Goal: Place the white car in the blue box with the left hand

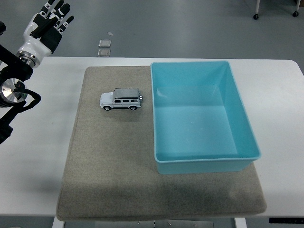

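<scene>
A small white toy car (121, 99) stands on its wheels on a grey-brown mat (109, 161), side-on, just left of the blue box. The blue box (237, 156) sits on the right part of the mat, open at the top and empty. My left hand (47, 24) is at the far upper left, raised beyond the table's far edge, its fingers spread and holding nothing. It is well away from the car, up and to the left. The right arm does not show.
The mat lies on a white table (42, 156). Bare table surface flanks the mat on both sides. Beyond the far edge is grey floor with two small floor plates (104, 47) and furniture casters (255, 16) at the top right.
</scene>
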